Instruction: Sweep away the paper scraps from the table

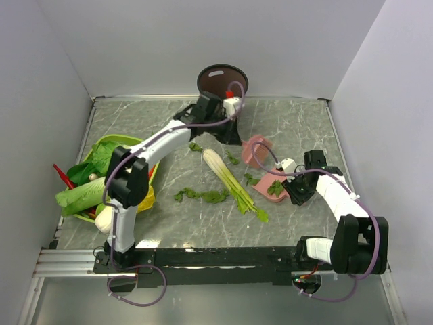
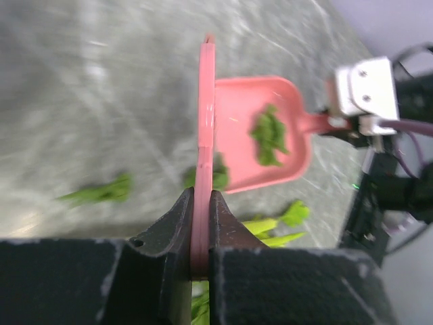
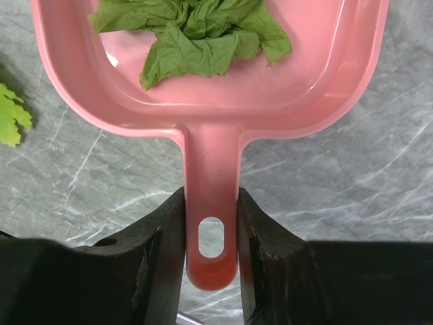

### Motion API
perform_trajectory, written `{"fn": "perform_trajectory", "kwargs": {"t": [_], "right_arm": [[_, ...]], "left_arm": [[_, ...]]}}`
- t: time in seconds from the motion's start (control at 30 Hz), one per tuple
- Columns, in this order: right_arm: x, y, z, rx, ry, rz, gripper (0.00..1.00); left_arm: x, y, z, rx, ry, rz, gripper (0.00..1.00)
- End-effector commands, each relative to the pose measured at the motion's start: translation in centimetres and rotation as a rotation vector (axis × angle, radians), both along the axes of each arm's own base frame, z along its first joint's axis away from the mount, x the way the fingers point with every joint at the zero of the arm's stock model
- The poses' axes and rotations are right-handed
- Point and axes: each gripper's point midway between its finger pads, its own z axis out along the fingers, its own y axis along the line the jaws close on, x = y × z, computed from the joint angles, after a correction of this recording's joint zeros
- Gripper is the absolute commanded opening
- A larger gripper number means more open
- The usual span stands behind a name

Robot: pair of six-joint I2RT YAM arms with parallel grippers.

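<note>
Scraps: small dark-green ragged paper scraps (image 1: 213,197) lie in a loose row at lower centre of the overhead view, on the grey-green marbled surface (image 1: 304,128). More sit inside the pink plastic dustpan (image 3: 67,74).
Left hand (image 2: 201,203): clamped on a thin pink flat sweeper blade (image 2: 206,101) (seen edge-on).
Right hand (image 3: 211,203): closed around the dustpan handle.
Handling: probably featherlight, limp and prone to sliding. Do not pinch; push them from behind with the blade edge toward the pan lip.

We see no legible txt, labels, brands or nos. in any view, incl. on the pink dustpan (image 3: 210,162) & table (image 1: 304,125).
</note>
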Motion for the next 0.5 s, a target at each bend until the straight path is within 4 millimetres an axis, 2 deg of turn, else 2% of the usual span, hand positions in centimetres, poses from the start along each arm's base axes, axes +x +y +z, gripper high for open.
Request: {"fn": "perform_trajectory", "kwargs": {"t": [0.0, 0.1, 0.3, 0.47], "right_arm": [[-0.2, 0.1, 0.3, -0.005, -0.029, 0.005, 0.13], [-0.5, 0.1, 0.3, -0.004, -0.028, -0.001, 0.13], [-0.2, 0.2, 0.5, -0.002, -0.028, -0.005, 0.13], [-0.1, 0.0, 0.5, -0.017, -0.032, 0.006, 0.12]], "left_arm": [[1.1, 2.8, 6.9, -0.003, -0.193, 0.083, 0.01], [1.1, 4.1, 6.2, 0.059, -0.226, 0.107, 0.01], [1.0, 5.8, 1.9, 0.175, -0.189, 0.145, 0.01], [1.1, 6.0, -0.1, 0.221, -0.174, 0.146, 0.01]]}}
